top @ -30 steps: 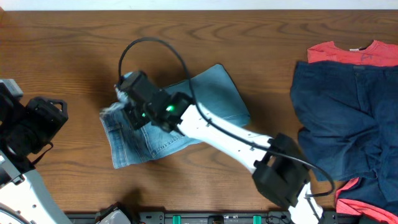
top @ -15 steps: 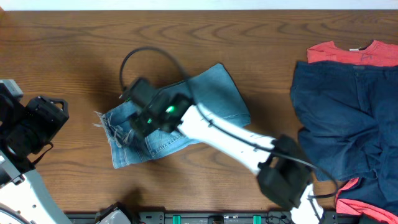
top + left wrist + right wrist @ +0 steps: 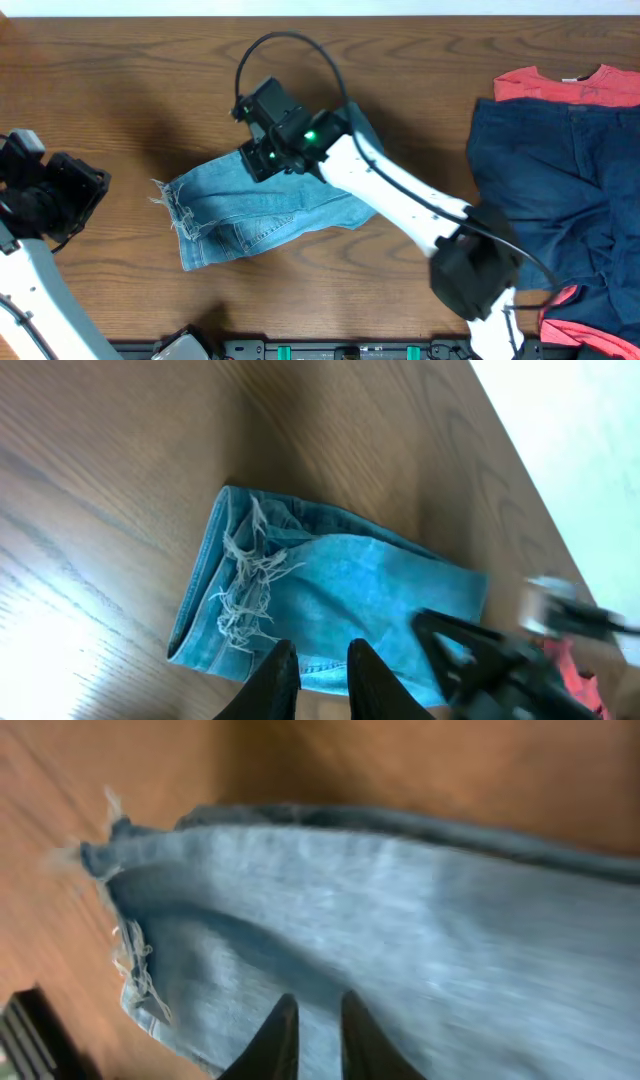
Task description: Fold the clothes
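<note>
Light-blue denim jeans [image 3: 230,210] lie folded on the brown table, with the frayed hem at their left end. They also show in the left wrist view [image 3: 330,590] and fill the right wrist view [image 3: 400,890]. My right gripper [image 3: 250,155] hovers over the jeans' upper edge; its fingers [image 3: 315,1010] are close together with nothing between them. My left gripper [image 3: 92,187] sits left of the jeans, apart from them, its fingers [image 3: 318,660] close together and empty. A dark navy garment [image 3: 550,190] lies on a coral-red T-shirt [image 3: 560,85] at the right.
The right arm [image 3: 400,195] stretches across the jeans from the bottom right. Its black cable [image 3: 300,45] loops above the gripper. A dark rail [image 3: 300,352] runs along the table's front edge.
My right gripper has moved up and to the right, from the frayed hem to the jeans' upper edge. The hem now lies flat on the table. The left arm shifted slightly.
</note>
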